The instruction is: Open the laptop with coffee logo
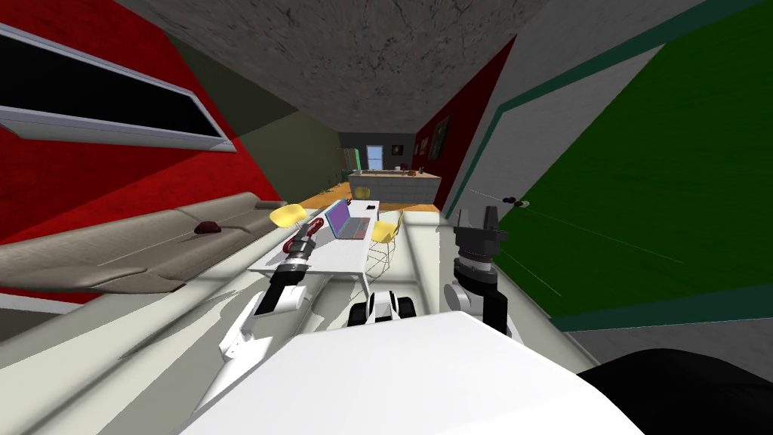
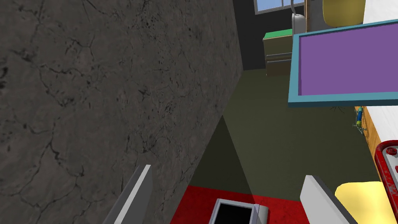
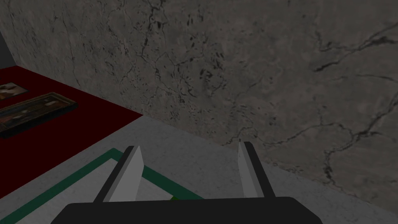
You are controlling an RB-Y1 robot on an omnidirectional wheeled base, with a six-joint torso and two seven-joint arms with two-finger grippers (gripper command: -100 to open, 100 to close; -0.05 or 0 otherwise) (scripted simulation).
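A laptop point(image 1: 347, 220) with a teal frame and a purple screen stands open on the white table point(image 1: 336, 259). In the left wrist view its raised screen point(image 2: 342, 64) lies ahead of my hand and off to one side; I see no logo. My left gripper point(image 1: 307, 230) reaches over the table's left edge, short of the laptop, and is open point(image 2: 229, 200) with nothing between its fingers. My right gripper point(image 1: 477, 219) is held up at my right side, away from the table, with its fingers point(image 3: 132, 173) apart and empty.
A red-rimmed object point(image 2: 388, 165) sits on the table close to my left hand. Yellow chairs point(image 1: 287, 215) point(image 1: 385, 231) stand at either side of the table. A grey sofa point(image 1: 151, 242) runs along the left wall, and a counter point(image 1: 392, 182) stands far behind.
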